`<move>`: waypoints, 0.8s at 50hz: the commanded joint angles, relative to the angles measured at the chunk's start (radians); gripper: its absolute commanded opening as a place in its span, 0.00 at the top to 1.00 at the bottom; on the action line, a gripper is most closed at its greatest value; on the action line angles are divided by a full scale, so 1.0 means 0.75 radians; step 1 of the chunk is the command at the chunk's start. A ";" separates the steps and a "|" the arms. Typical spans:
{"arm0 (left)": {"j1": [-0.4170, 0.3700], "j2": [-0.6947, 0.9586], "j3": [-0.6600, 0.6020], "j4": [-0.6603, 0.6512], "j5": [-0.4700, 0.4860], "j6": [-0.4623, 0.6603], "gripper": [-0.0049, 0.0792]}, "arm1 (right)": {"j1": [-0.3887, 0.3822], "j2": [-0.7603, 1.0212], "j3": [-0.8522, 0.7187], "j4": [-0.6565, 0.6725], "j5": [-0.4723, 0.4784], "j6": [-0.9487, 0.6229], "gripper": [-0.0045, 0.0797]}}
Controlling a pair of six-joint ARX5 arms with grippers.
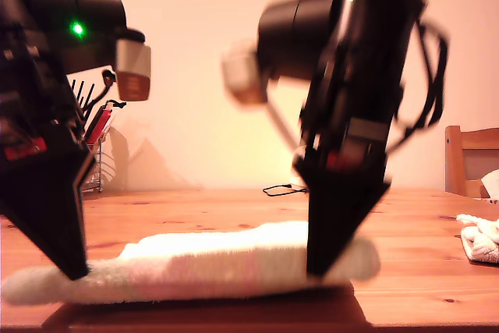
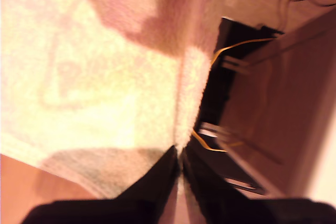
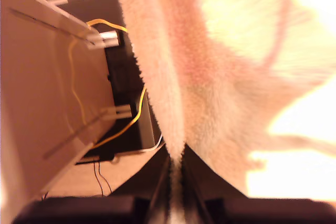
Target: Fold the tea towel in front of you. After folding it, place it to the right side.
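Lying along the near edge of the surface (image 1: 413, 216), at six o'clock in the exterior view, the tea towel (image 1: 234, 267) is pinched by my first hand (image 2: 179, 153) and my second hand (image 3: 176, 156); farther back, at three o'clock, stands a chair (image 1: 468, 161).

The tea towel (image 1: 234, 267) lies on the table (image 1: 413, 278), another cloth (image 1: 479, 238) well apart at the exterior view's right

Tea towel (image 2: 105, 87) edge between the nearly closed jaws of my first gripper (image 2: 180, 162)
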 commanded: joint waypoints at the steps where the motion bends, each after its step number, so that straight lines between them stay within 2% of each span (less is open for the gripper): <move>1: 0.002 -0.010 -0.042 -0.075 0.006 -0.018 0.97 | -0.005 -0.026 -0.041 -0.066 0.011 0.012 0.96; 16: -0.039 -0.033 -0.033 -0.237 0.140 -0.038 0.97 | 0.027 -0.120 -0.041 -0.173 -0.044 0.041 0.96; 26: -0.048 -0.033 0.041 -0.369 0.222 -0.037 0.97 | 0.041 -0.121 -0.041 -0.237 -0.078 0.066 0.96; 33: -0.046 -0.033 0.106 -0.348 0.202 -0.004 0.97 | 0.039 -0.121 -0.039 -0.210 -0.071 0.066 0.96; 40: -0.043 -0.033 0.157 -0.249 0.129 0.037 0.97 | 0.032 -0.121 -0.019 -0.158 -0.063 0.066 0.96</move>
